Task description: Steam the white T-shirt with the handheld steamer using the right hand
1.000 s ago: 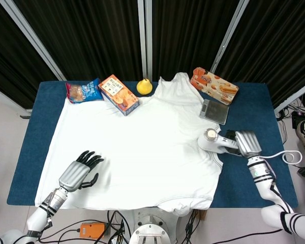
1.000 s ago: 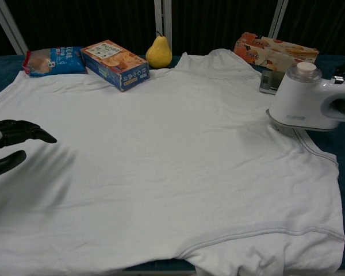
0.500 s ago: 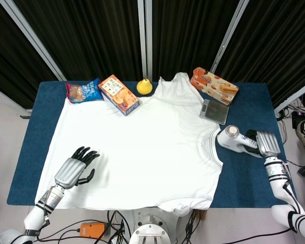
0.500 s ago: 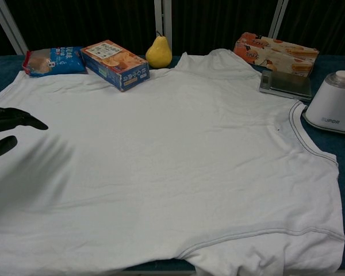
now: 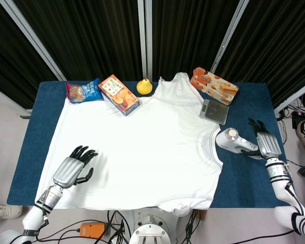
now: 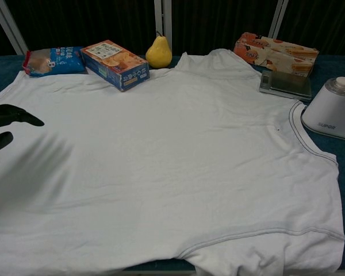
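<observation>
From the head view, the white T-shirt (image 5: 137, 152) lies flat on the blue tabletop (image 5: 254, 101). The handheld steamer (image 5: 233, 141) rests just off the shirt's armhole edge — on the cloth-free blue. The right robot hand (image 5: 264, 144) sits against the steamer's handle, fingers spread, not clasping. The left robot hand (image 5: 72, 169) hovers over the shirt's lower corner, fingers apart, holding nothing.

From the chest view, the steamer (image 6: 332, 117) stands beside the shirt (image 6: 161, 161); only the left robot hand's dark fingertips (image 6: 11, 118) show.
</observation>
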Robot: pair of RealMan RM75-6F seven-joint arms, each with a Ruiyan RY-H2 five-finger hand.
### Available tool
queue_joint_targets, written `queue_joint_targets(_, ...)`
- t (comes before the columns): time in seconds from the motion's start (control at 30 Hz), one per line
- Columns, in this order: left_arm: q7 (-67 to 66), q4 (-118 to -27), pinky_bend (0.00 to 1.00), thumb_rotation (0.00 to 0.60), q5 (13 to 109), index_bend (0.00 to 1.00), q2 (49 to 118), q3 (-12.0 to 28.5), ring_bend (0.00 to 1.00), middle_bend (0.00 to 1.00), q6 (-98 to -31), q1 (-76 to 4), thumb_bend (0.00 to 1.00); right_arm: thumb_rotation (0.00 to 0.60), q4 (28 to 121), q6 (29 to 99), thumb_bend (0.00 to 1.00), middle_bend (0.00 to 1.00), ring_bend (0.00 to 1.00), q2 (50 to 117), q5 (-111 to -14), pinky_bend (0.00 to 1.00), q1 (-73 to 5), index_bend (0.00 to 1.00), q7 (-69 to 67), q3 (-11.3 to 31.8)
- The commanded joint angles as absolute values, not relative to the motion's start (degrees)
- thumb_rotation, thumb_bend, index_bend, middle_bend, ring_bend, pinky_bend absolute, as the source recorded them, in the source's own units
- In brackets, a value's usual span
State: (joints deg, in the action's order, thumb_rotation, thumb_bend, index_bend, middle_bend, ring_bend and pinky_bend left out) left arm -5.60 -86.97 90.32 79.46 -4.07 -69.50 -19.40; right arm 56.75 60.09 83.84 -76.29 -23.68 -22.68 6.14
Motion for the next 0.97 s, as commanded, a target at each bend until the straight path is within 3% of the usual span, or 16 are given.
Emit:
queue_joint_targets(0.03, -5.5, -87.0, 0.00, 0.000, 90.2, 0.16, 79.2, -3.9, 0.01, 0.13, -69.8, -19.3, 0.42, 0.600, 60.1, 59.2, 0.01, 0.11, 0.00, 81.4, -75.2, 0.08, -23.1, 0.00, -20.7, 6.5)
queue_joint_targets(0.3, -4.1, -87.3, 0.00, 0.000, 88.1, 0.16, 76.6, -2.7, 0.01, 0.13, -72.5, -17.6, 0.41, 0.600, 71.1, 64.9, 0.00, 0.05, 0.00, 72.7, -76.4, 0.03, -19.9, 0.00, -18.6, 7.0)
queue_joint_targets(0.57, 0.1, -86.6, 0.00, 0.000, 83.6, 0.16, 72.1, -0.8, 0.01, 0.13, -78.4, -12.9, 0.38, 0.600, 84.4, 78.0, 0.00, 0.05, 0.00, 60.3, -82.5, 0.10, -12.6, 0.00, -17.6, 5.3)
queue_joint_targets(0.73, 3.4, -85.9, 0.00, 0.011, 80.9, 0.16, 69.7, 0.4, 0.01, 0.13, -82.7, -9.1, 0.30, 0.600, 86.3, 86.1, 0.00, 0.05, 0.00, 58.7, -86.1, 0.10, -7.9, 0.00, -16.7, 3.9)
queue_joint_targets(0.97, 6.2, -85.4, 0.00, 0.078, 80.7, 0.16, 67.5, -0.1, 0.01, 0.13, -88.1, -4.2, 0.24, 0.600, 84.6, 92.0, 0.00, 0.05, 0.00, 60.7, -90.6, 0.10, -4.1, 0.00, -17.9, 1.5)
